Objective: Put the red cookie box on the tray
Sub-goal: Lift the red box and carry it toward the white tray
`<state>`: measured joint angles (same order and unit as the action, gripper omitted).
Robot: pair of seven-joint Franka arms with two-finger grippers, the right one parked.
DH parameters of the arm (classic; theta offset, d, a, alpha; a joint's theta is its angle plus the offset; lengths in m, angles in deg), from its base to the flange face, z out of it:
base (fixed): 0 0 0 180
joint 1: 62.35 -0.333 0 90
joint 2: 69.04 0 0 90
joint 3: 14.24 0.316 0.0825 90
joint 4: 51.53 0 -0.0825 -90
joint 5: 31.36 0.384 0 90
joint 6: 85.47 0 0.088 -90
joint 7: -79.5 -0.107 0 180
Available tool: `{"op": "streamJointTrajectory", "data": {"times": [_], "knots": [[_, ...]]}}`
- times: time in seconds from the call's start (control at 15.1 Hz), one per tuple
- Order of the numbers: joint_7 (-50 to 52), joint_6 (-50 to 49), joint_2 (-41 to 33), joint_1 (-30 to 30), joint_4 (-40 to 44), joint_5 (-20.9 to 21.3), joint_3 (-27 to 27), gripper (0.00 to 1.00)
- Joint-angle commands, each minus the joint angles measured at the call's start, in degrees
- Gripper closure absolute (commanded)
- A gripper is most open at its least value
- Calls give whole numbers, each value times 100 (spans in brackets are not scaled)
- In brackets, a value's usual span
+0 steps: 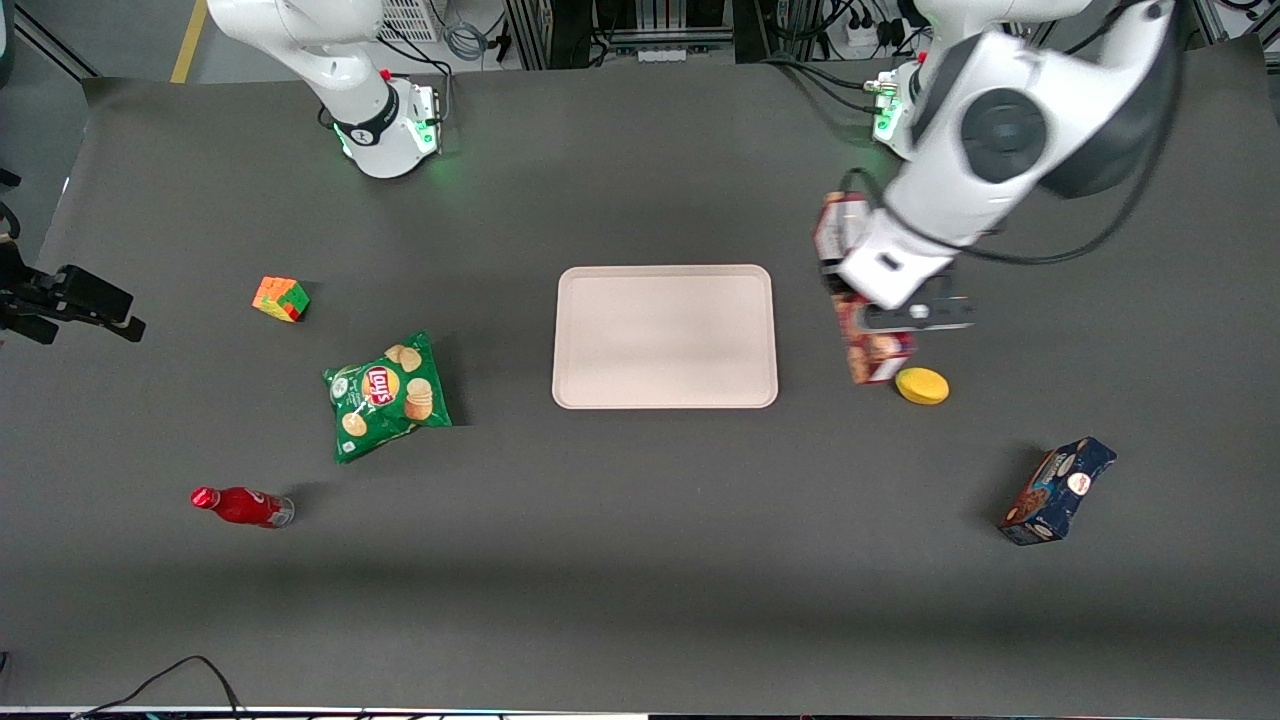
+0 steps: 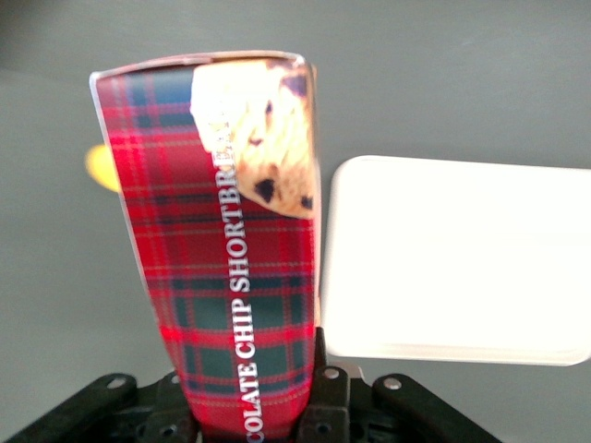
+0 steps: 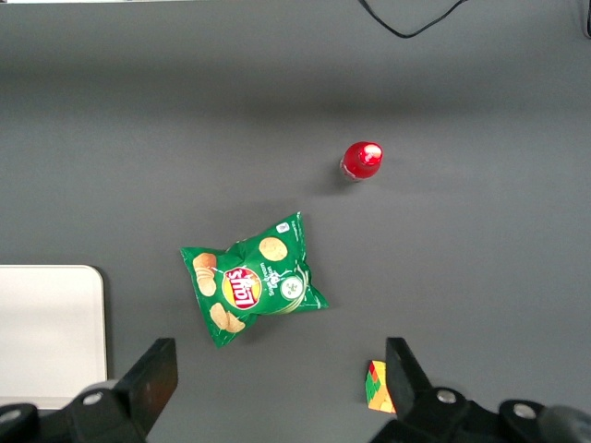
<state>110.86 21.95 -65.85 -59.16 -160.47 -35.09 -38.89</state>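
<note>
Beside the tray [image 1: 666, 336], toward the working arm's end of the surface, the gripper [image 1: 878, 312] pinches the red cookie box [image 1: 872, 350] at one end. The box appears lifted, near a yellow disc [image 1: 922, 386]. Transport is in hand; the next move calls for carrying the box sideways over the tray, then lowering it. Its red tartan face [image 2: 231, 277] reads "CHIP SHORTBREAD" beside a cookie picture.
</note>
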Motion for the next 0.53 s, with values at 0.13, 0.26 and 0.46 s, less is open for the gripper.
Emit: {"op": "streamJointTrajectory", "data": {"times": [0.13, 0.26, 0.46], "knots": [[942, 743, 1919, 621, 997, 573, -154, 85], [985, 1043, 2289, 744, 953, 715, -137, 85], [1388, 1219, 2668, 946, 770, 1223, -137, 84]]}}
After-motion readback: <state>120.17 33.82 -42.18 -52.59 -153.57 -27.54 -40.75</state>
